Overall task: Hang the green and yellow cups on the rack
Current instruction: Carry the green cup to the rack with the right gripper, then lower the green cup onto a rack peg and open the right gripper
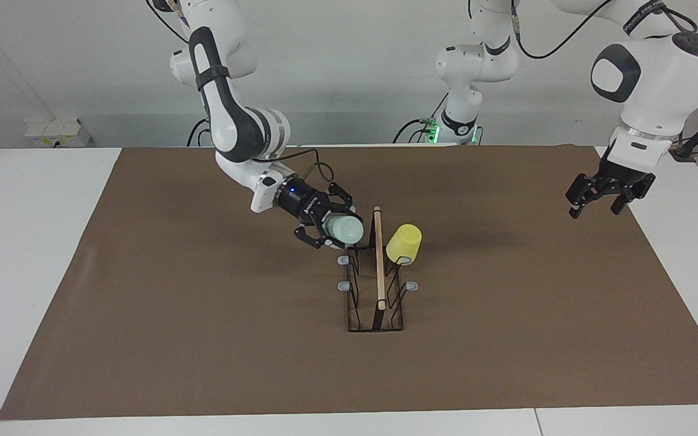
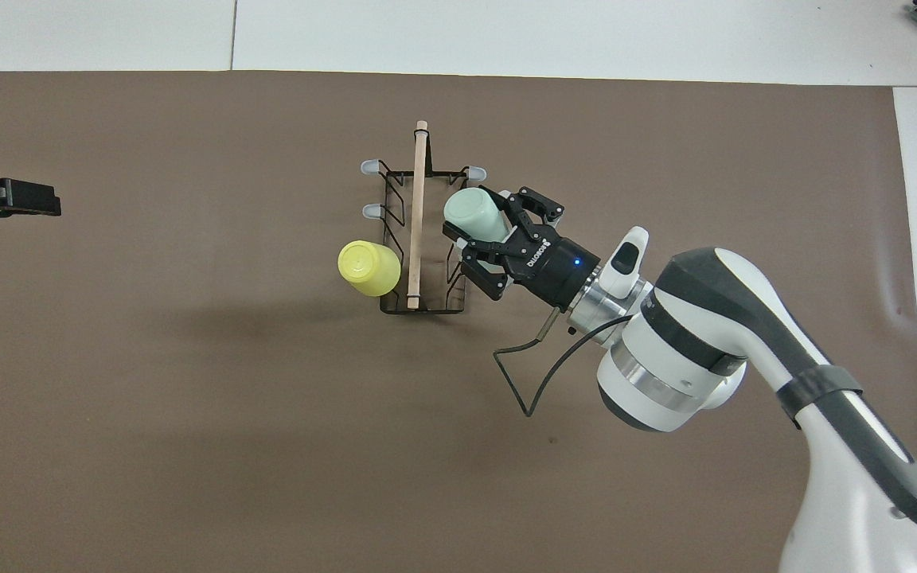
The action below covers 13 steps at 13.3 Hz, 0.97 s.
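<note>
Right gripper (image 1: 338,231) over the rack (image 1: 375,284), at the side toward the right arm's end of the table, fingers closed around the pale green cup (image 1: 346,230). Cup carried on its side, bottom turned up and away from the robots, just above the prongs nearest the robots on that side; cannot tell whether already touching a prong. Yellow cup (image 1: 404,243) hanging upside down and tilted on a prong of the rack's other side, at the end nearest the robots.

Left gripper (image 1: 604,198) waiting in the air over the brown mat (image 1: 203,339), close to its edge at the left arm's end of the table, fingers spread wide, holding nothing. In the overhead view, only its tip (image 2: 25,198) seen at the border.

Rack standing about mid-mat. Much bare mat all around it, on the side away from the robots and toward both ends. White table (image 1: 34,254) showing outside the mat edges.

Small white lettering on the right gripper's black body (image 2: 528,259), too small to read with certainty.
</note>
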Motion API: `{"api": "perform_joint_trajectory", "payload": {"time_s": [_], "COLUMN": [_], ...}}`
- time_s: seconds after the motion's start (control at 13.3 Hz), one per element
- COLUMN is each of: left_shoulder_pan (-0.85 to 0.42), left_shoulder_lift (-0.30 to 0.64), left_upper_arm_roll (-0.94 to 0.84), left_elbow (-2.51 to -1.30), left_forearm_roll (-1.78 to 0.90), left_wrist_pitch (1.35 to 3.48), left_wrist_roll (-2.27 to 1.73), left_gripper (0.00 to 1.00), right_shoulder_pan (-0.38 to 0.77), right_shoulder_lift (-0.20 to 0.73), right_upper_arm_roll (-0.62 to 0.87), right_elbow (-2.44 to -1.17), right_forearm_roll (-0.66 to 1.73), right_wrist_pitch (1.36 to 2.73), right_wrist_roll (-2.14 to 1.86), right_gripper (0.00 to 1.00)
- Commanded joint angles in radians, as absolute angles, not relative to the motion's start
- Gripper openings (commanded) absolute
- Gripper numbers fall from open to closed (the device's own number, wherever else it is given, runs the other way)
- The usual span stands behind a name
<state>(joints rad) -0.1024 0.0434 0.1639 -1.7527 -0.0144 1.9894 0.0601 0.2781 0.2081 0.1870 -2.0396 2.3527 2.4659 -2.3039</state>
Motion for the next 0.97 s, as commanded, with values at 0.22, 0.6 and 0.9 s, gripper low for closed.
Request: {"api": "perform_joint_trajectory", "payload": {"time_s": [0.22, 0.6, 0.9], "left_shoulder_pan": [-0.101, -0.107, -0.11], "left_shoulder_lift": [0.035, -0.023, -0.035], "left_upper_arm_roll": [0.16, 0.155, 0.149], "left_elbow": [-1.738, -1.741, -1.74], "left_forearm_roll": [-0.031, -0.032, -0.031], "left_wrist_pitch": [1.939, 1.843, 1.79], "left_wrist_roll": [0.092, 0.13, 0.152], "left_gripper": [1.0, 1.0, 1.0], "right_shoulder_pan": [0.314, 0.328, 0.328], "right_shoulder_lift": [0.253, 0.302, 0.295], "right_upper_arm_roll": [0.186, 0.184, 0.186], "right_elbow": [-2.032, -2.078, -2.132], "right_forearm_roll": [2.48, 2.569, 2.572], "right_wrist_pitch": [2.476, 2.396, 2.398], "right_wrist_roll": [-2.428, -2.566, -2.566], "right_gripper": [0.0, 0.0, 0.0]}}
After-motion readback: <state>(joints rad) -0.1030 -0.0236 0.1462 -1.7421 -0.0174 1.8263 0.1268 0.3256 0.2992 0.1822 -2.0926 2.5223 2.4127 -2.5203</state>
